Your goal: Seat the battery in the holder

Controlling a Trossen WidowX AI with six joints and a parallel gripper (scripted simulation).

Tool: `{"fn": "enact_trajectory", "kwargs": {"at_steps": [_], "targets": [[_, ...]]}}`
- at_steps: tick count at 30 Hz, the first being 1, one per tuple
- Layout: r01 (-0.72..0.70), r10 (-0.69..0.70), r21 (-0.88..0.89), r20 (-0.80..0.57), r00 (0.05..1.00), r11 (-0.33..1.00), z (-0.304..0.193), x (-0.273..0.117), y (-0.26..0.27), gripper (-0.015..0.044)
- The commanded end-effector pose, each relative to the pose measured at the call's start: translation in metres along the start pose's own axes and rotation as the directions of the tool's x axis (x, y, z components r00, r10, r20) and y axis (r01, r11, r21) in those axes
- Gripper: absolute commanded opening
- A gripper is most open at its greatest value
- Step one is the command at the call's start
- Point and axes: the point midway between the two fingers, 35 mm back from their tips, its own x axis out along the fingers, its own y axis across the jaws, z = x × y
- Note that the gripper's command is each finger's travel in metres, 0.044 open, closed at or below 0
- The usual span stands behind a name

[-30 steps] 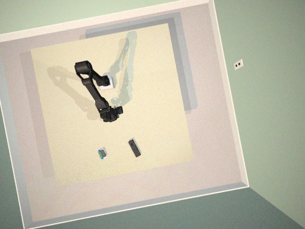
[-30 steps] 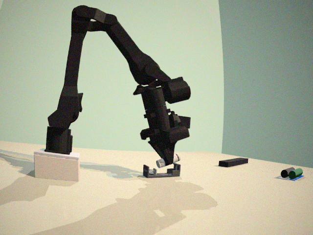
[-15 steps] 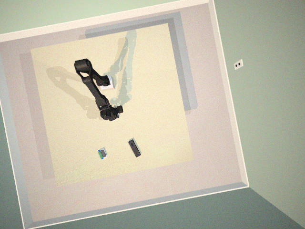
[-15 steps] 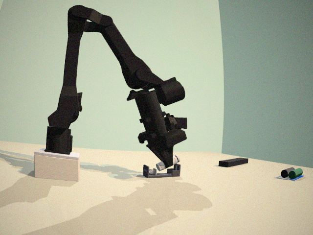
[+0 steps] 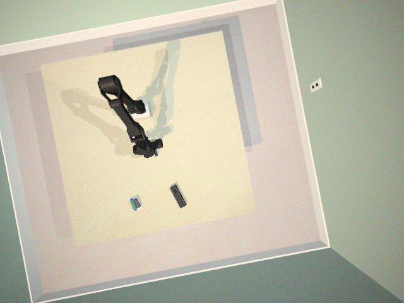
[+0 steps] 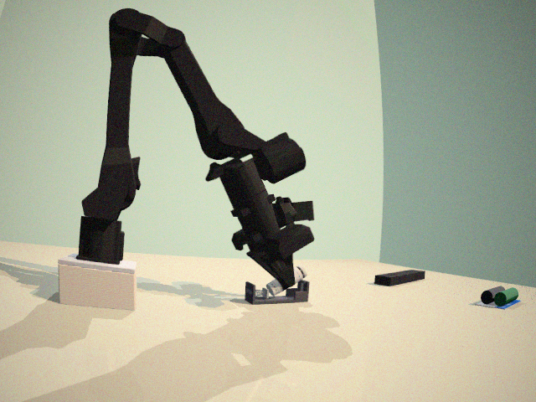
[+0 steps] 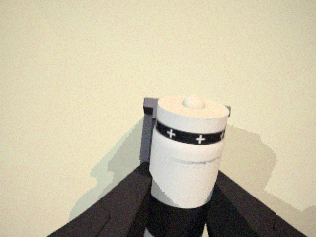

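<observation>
Clamped on the white battery (image 7: 188,158), the jaws stand only narrowly apart, one dark finger (image 7: 109,224) on each side of the cell's body. From the exterior view the gripper (image 6: 281,276) is tipped over at a slant above the dark holder (image 6: 276,295), and the battery is tilted with it — its lower end dips down between the holder's two raised end walls while its upper end pokes out past the fingers, over the right-hand wall. It is not lying flat in the cradle; whether the lower end touches the holder's floor cannot be told. In the wrist view the terminal end faces up toward the camera, showing its small raised nub and, just below it, a black band marked with white plus signs; a grey edge of the holder peeks out behind the top of the cell. Well off to the right on the desk (image 6: 389,346) lie a flat black bar (image 6: 399,277) and, farther right, a black cylinder (image 6: 491,295) and a green cylinder (image 6: 506,296) side by side on a small blue pad.
</observation>
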Motion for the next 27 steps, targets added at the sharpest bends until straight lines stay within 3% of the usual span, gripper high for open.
{"fn": "enact_trajectory", "kwargs": {"at_steps": [1,27], "targets": [[0.002,-0.003,0.005,0.018,1.0,1.0,-0.003,0.0,0.0,0.0078],[0.004,-0.004,0.005,0.018,1.0,1.0,-0.022,-0.006,0.0,0.0078]]}}
